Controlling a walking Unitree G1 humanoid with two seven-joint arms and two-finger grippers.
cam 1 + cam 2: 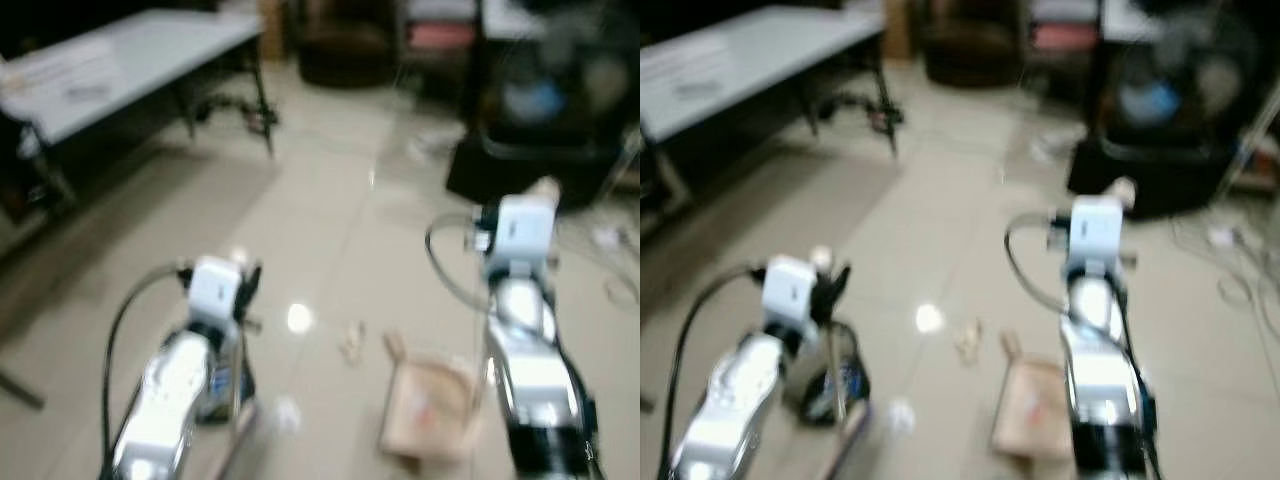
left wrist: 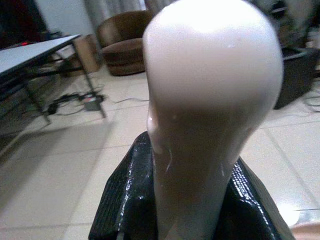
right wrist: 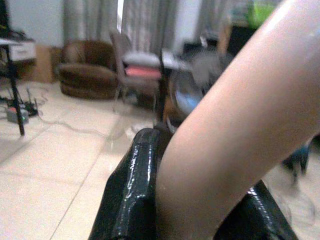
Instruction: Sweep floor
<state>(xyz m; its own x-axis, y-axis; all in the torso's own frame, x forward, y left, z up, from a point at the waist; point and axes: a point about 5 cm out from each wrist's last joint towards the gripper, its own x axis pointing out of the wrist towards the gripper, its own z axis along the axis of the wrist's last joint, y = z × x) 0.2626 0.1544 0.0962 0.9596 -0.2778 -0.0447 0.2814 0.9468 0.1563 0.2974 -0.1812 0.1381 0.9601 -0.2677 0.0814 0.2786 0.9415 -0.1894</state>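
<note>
Blurred head views, glossy beige tile floor [image 1: 330, 220] with a bright light glare near centre. Left gripper [image 1: 243, 285] low on the left, black ribbed fingers [image 2: 125, 200] clamped around a smooth, rounded, cream-white handle [image 2: 210, 100] with a bulbous glossy tip; thin pole running down from it toward the floor beside a dark rounded object [image 1: 830, 385] with a blue mark. Right gripper [image 1: 545, 195] raised further forward on the right, shiny black fingers [image 3: 135, 195] closed on a smooth, pale pinkish dustpan handle [image 3: 240, 130] slanting across the wrist view; small cream tip visible above the silver-and-white wrist in the head views. Tan dustpan, roughly square, lying on the tiles between the arms, just beside the right arm. Small pale crumpled scrap [image 1: 350, 342] near it, another whitish bit [image 1: 287, 412] by the left arm. Grey-topped folding table [image 1: 130, 65] with black legs at far left, cables under it. Brown rounded armchair [image 3: 87, 67] at the back, chair with pink seat [image 3: 142, 70] next to it, black fan [image 1: 545, 100] with blue centre on a dark base at far right, loose wires on the floor around it.
</note>
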